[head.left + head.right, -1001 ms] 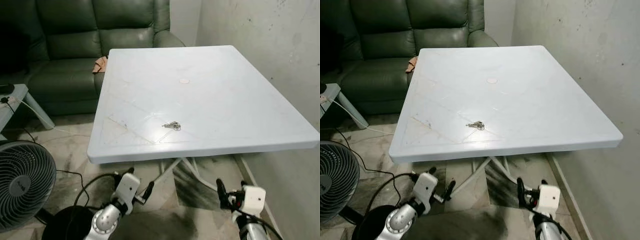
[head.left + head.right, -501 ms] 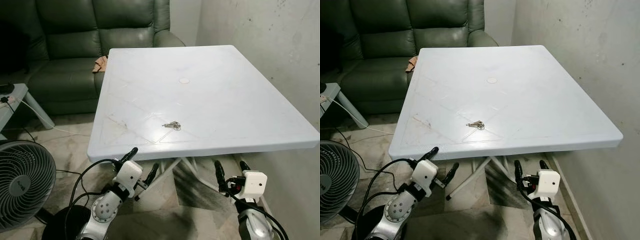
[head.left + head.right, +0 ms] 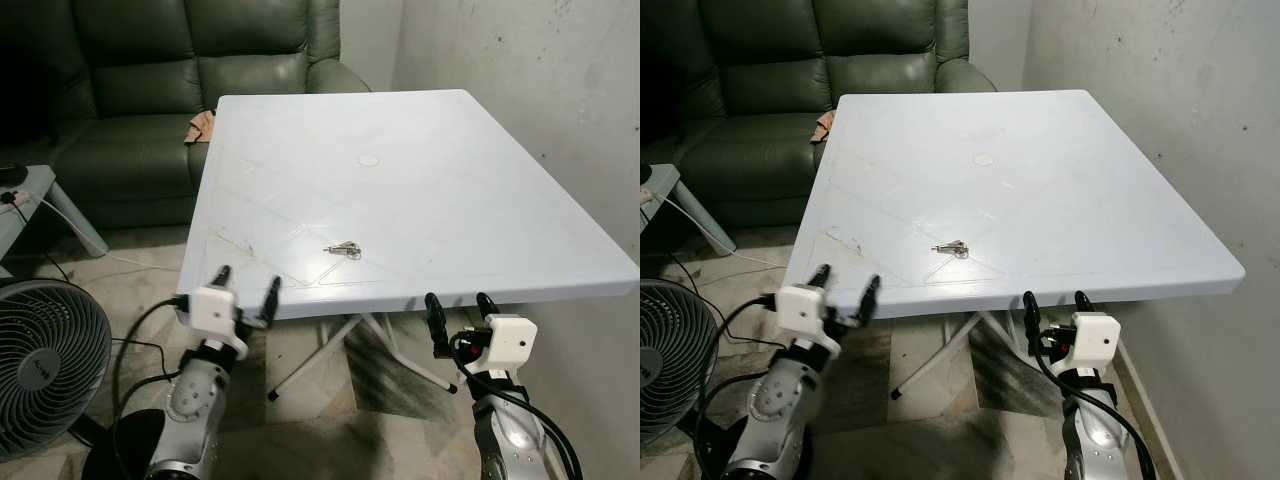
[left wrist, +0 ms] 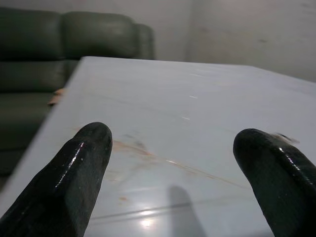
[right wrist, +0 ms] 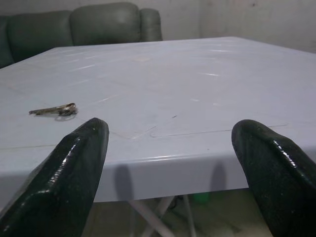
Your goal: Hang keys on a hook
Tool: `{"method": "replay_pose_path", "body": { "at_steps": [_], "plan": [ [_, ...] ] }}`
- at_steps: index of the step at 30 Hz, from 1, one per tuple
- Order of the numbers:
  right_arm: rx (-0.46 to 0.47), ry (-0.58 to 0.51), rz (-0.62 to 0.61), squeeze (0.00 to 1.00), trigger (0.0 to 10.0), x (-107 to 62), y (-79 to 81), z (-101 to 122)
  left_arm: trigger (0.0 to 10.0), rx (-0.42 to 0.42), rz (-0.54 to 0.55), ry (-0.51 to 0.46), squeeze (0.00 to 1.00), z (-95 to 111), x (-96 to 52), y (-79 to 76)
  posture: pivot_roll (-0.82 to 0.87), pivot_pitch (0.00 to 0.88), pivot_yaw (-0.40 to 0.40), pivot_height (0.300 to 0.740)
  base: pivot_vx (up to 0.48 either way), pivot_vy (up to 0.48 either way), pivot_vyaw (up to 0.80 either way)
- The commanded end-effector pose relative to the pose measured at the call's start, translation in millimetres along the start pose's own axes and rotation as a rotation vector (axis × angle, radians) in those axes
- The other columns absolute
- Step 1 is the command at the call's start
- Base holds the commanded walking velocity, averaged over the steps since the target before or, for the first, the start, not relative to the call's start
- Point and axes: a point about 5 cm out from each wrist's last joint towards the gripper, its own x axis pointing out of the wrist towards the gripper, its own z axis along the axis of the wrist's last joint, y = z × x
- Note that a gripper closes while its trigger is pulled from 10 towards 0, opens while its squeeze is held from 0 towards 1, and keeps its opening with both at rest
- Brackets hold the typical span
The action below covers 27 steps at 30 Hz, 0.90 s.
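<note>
keys (image 3: 344, 249): they lie flat on the table (image 3: 470, 190), near its front edge and about midway along it; nothing touches them; you can see them from the right wrist too, off to one side of the fingers
long axis: it runs roughly along the front edge, the ring end toward the right and the thin blades toward the left
right gripper (image 3: 451, 305): it sits at the front edge, a little right of the keys, fingers apart and pointing forward at table height; holding nothing
left gripper (image 3: 245, 282): it sits at the front edge near the left corner, fingers apart, empty; the keys are off to its right
nearer arm: both look about equally far in the head views, I judge; the right has the keys in its wrist picture, so it seems the better pick
coming move: you need to go forward over the edge and a little left with the right gripper; close across the short width of the keys
hook: I cannot see one yet
</note>
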Motion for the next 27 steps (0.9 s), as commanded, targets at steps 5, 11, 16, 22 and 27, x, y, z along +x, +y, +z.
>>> {"method": "replay_pose_path", "body": {
  "at_steps": [5, 11, 16, 22, 27],
  "plan": [
    [-0.012, 0.05, 0.02, 0.0, 10.0, 5.1, 7.4, 2, 10.0, -0.016, 0.068, 0.049, 0.0, -1, -5.1, 11.2, -0.02, 0.0, 0.008, 0.732, 0.0, 0.0, 0.0],
    [-0.052, 0.12, -0.006, 0.0, 10.0, 4.6, 6.7, 0, 10.0, -0.058, 0.106, 0.07, 0.0, 3, -6.7, 18.9, -0.02, 0.0, 0.006, 0.732, 0.0, 0.0, 0.0],
    [-0.073, 0.111, 0.033, 0.0, 10.0, 7.1, 8.1, 6, 10.0, -0.067, 0.118, 0.069, 0.0, 7, -7.7, 25.1, -0.02, 0.0, 0.006, 0.732, 0.0, 0.0, 0.0],
    [-0.089, 0.093, 0.044, 0.0, 10.0, 8.0, 9.6, 15, 10.0, -0.068, 0.124, 0.072, 0.0, 10, -10.6, 27.9, -0.02, 0.0, 0.005, 0.732, 0.0, 0.0, 0.0],
    [-0.088, 0.089, 0.046, 0.0, 10.0, 8.7, 9.2, 17, 10.0, -0.078, 0.121, 0.07, 0.0, 12, -9.8, 27.3, -0.01, 0.0, 0.002, 0.732, 0.0, 0.0, 0.0]
  ]
}}
